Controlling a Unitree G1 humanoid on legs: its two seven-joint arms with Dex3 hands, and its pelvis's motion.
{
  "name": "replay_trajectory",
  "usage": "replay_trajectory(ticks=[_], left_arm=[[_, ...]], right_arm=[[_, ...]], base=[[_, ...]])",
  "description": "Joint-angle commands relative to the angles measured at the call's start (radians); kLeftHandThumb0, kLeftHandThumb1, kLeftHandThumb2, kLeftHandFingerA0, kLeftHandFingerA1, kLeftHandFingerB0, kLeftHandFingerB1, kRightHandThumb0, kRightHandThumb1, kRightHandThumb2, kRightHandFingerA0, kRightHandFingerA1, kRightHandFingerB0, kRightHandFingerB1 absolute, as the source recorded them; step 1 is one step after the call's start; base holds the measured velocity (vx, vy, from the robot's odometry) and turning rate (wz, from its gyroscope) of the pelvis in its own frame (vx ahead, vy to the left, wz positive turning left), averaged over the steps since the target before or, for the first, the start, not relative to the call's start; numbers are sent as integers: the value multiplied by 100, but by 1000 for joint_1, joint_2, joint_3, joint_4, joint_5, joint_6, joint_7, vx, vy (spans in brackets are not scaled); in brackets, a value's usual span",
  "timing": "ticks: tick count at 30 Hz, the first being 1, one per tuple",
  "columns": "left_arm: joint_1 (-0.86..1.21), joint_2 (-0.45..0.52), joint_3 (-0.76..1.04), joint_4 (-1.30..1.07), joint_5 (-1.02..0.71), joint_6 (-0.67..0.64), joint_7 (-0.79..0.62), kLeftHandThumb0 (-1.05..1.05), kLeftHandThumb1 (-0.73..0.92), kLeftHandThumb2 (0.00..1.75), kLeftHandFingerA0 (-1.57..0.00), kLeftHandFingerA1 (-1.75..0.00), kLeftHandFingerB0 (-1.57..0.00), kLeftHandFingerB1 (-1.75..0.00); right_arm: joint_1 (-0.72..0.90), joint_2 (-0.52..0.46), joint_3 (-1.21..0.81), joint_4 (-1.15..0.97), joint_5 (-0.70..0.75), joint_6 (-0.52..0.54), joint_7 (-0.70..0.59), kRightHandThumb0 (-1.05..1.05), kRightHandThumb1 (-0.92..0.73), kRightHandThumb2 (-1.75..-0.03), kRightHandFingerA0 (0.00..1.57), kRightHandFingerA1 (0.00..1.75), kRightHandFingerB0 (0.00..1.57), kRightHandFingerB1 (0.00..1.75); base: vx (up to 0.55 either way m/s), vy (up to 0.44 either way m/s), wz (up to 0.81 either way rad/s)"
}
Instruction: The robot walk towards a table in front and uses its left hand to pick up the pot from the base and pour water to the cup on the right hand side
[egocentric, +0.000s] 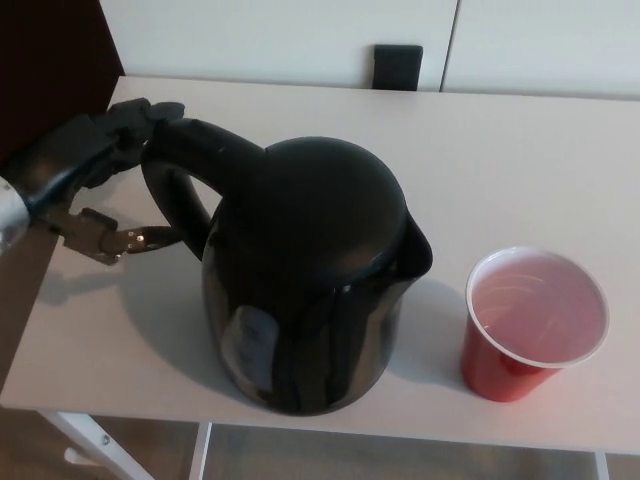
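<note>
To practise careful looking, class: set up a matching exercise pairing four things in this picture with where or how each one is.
Things:
1. pot
2. cup
3. left hand
4. table

Descriptions:
A. red, white inside, upright at the right
B. pale surface under everything
C. black, middle of the table, spout towards the cup
D. at the pot's handle, fingers apart

Pairs: 1-C, 2-A, 3-D, 4-B

Glossy black plastic pot (310, 290), reflective on its side. Smooth matt pale tabletop (500, 150). Shiny red plastic cup (530, 325), white rim.
</note>
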Motion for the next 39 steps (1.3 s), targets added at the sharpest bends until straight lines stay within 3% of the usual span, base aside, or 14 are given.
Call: replay_trajectory(ticks=[1,15,21,22,24,25,27,28,29,33,34,35,36,39], left_arm=[[4,40,7,9,10,-34,-63,-83,47,55,0,0,0,0],[206,116,324,-115,-153,-134,-152,-94,49,60,0,0,0,0],[479,4,703,-98,-425,-133,-231,-76,47,54,0,0,0,0],[557,-50,780,-72,-443,-129,-196,-78,45,82,0,-2,0,0],[621,-115,848,-33,-448,-149,-149,-72,44,80,0,-9,0,-6],[652,-173,902,26,-455,-172,-102,-56,41,78,0,-23,0,-20],[704,-271,976,121,-400,-221,63,-46,59,59,-19,-31,-15,-27],[709,-279,990,179,-390,-236,79,-26,46,97,-6,-50,-6,-49],[715,-285,999,296,-357,-289,119,-38,65,60,-25,-34,-19,-30],[702,-266,984,638,-279,-391,222,-32,66,60,-31,-37,-22,-31],[701,-244,948,760,-247,-398,244,-21,46,91,-35,-60,-14,-49],[701,-218,900,886,-203,-407,270,-21,46,91,-35,-60,-14,-49],[705,-216,880,926,-191,-405,273,-29,61,58,-48,-59,-26,-33],[713,-228,809,1013,-153,-391,280,-24,64,59,-51,-48,-44,-45]], right_arm=[[11,-16,-1,0,-2,-15,32,-49,-64,-59,54,56,53,45],[44,-16,12,2,-19,-63,51,-53,-63,-59,56,62,56,49],[79,-19,12,5,-20,-88,70,-50,-64,-59,55,65,53,51],[92,-24,7,4,-16,-99,72,-49,-65,-59,57,66,55,56],[106,-26,11,6,-24,-115,57,-51,-64,-59,59,62,55,49],[111,-22,4,11,-19,-112,36,-50,-62,-59,61,60,56,50],[115,-19,-9,15,-8,-102,36,-51,-64,-60,59,62,54,48],[121,-19,-4,15,-12,-108,35,-51,-66,-60,59,63,52,47],[130,-19,1,12,-17,-116,42,-54,-71,-61,56,63,48,46],[150,-18,15,14,-32,-129,38,-58,-71,-61,57,58,49,44],[160,-14,2,17,-20,-126,34,-51,-66,-60,55,59,48,45],[171,-8,-20,18,3,-120,34,-51,-66,-60,55,59,48,45],[181,-9,-15,19,-3,-122,33,-51,-67,-60,57,61,50,46],[192,-17,-15,20,-2,-120,52,-50,-70,-61,57,60,49,46]], base=[[0,0,0],[0,0,0],[0,0,0],[0,0,0],[0,0,0],[0,0,0],[0,0,0],[0,0,0],[0,0,0],[0,0,0],[0,0,0],[0,0,0],[0,0,0],[0,0,0]])
